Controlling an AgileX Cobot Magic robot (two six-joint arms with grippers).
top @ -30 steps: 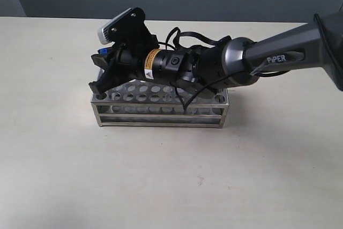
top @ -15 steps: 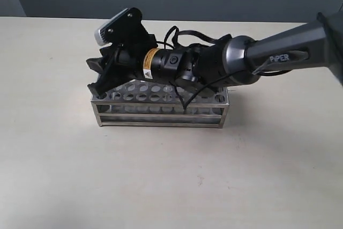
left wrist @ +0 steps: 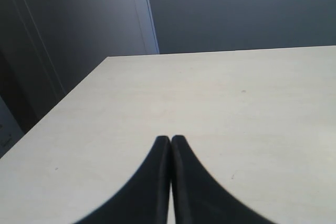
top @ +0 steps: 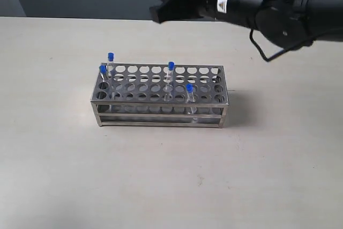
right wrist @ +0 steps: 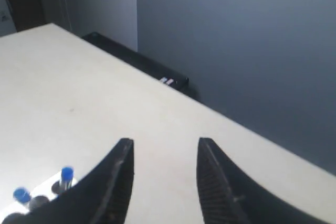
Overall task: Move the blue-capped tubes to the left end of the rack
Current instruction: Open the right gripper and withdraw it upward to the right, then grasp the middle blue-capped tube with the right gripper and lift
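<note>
- The pale beige table top (top: 59,175) lies far beneath the right claw (top: 156,4). The claw hangs high, its black fingers (right wrist: 118,182) part open with nothing between them.
- The likely job for that claw is to fetch one of the two tubes not yet at the left end. It should come straight down over the cap, straddle the glass just under it, and close gently. Then it should lift vertically until the tube clears the plate, keeping off the neighbouring tube.
- The left claw (left wrist: 170,139) has its tips pressed together and holds nothing. Only bare table lies ahead of it.
- The rectangular shiny steel rack (top: 161,117), its top plate full of round holes, stands low under the right claw and well apart from it.
- Four thin, clear blue-capped tubes stand upright in the rack.
  - Two (top: 111,57) (top: 103,70) are at the end out beyond the right claw's tips.
  - One (top: 171,67) is in the second row from the back, roughly beneath its fingers.
  - One (top: 188,88) is near the front, back toward its wrist.
</note>
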